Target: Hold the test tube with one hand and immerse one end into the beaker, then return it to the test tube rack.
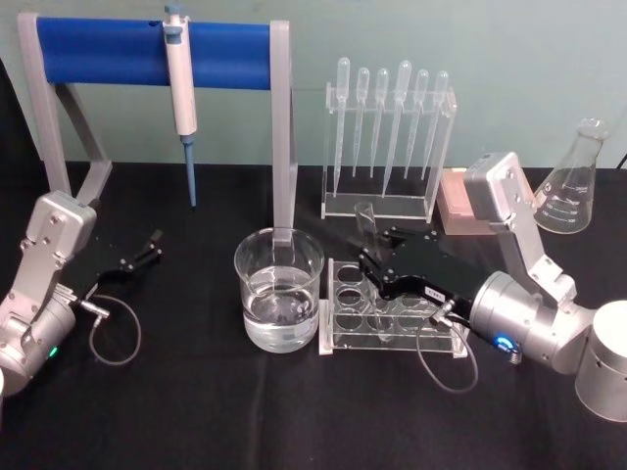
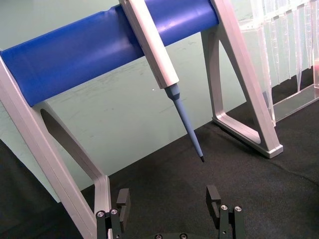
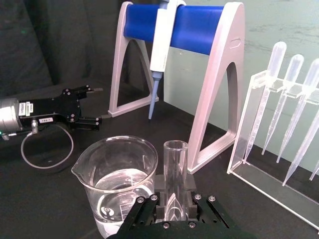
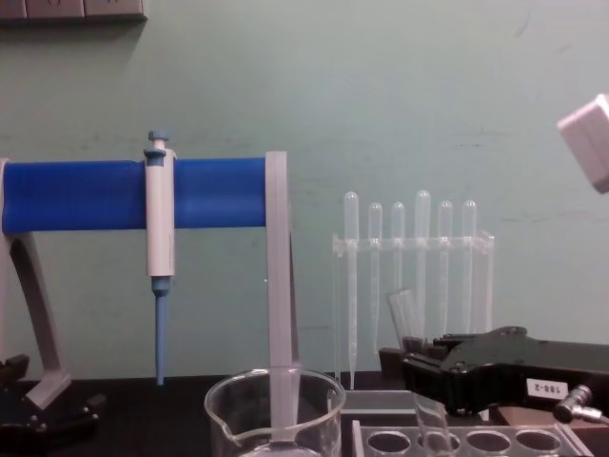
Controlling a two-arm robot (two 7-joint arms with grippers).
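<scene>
Your test tube point(image 1: 366, 221), clear, open-rimmed, tilted, pinched in your right gripper point(image 1: 371, 258) over the rack point(image 1: 338, 340), beaker point(image 1: 253, 286) beside it part-filled with clear liquid point(image 1: 279, 321), left gripper point(image 1: 152, 244) parked, fingers point(image 2: 213, 197) spread.

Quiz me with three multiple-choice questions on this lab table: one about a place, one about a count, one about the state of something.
1. Where is the beaker relative to the test tube rack?
A) on the robot's left of it
B) behind it
C) on top of it

2. How many pipettes hang in the clear stand?
A) three
B) six
C) ten

3. What is the right pincer doing?
A) open, empty
B) shut on the test tube
C) shut on the beaker's rim

Answers:
1 A: the head view shows the beaker just left of the rack.
2 B: six bulb tops line the stand.
3 B: its fingers clamp the tube at the rack. The left pincer is open, off to the left.
</scene>
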